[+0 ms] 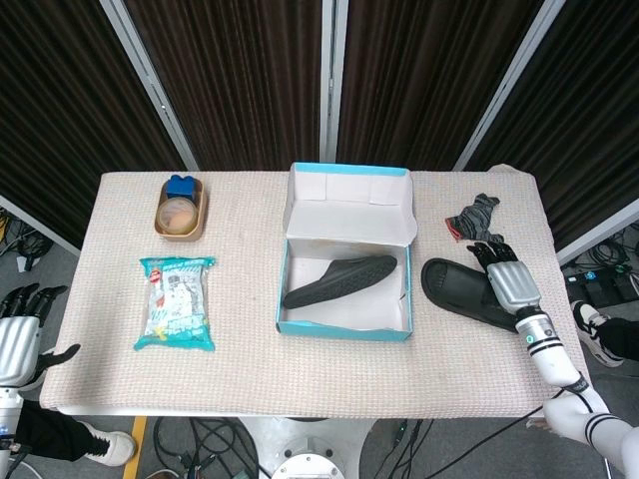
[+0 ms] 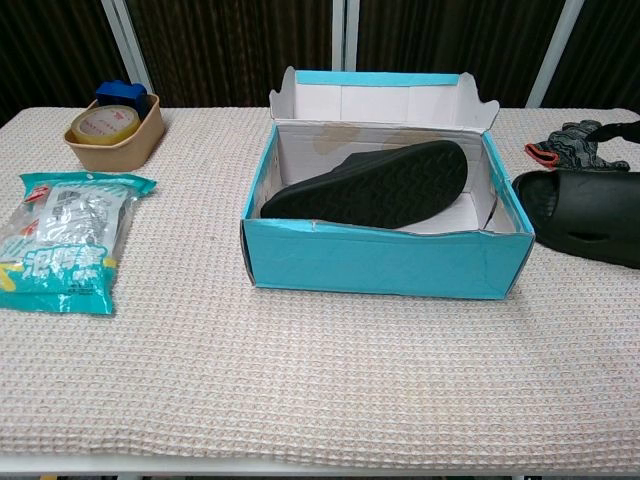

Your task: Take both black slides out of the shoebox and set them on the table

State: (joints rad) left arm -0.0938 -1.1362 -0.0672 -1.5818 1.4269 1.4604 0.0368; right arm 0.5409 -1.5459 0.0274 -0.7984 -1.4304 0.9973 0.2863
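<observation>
The teal shoebox (image 1: 343, 330) (image 2: 385, 265) stands open mid-table. One black slide (image 1: 339, 281) (image 2: 372, 186) lies inside it, leaning sole-up across the box. The other black slide (image 1: 456, 287) (image 2: 585, 215) lies on the table just right of the box. My right hand (image 1: 507, 282) is open over its far end, holding nothing. In the chest view only a finger of that hand shows, at the right edge. My left hand (image 1: 17, 333) hangs beyond the table's left front corner, fingers apart and holding nothing.
A crumpled dark cloth (image 1: 476, 218) (image 2: 572, 145) lies behind the slide on the table. At the left sit a tan bowl (image 1: 181, 212) (image 2: 113, 128) holding a tape roll and a blue item, and a snack bag (image 1: 177, 302) (image 2: 62, 240).
</observation>
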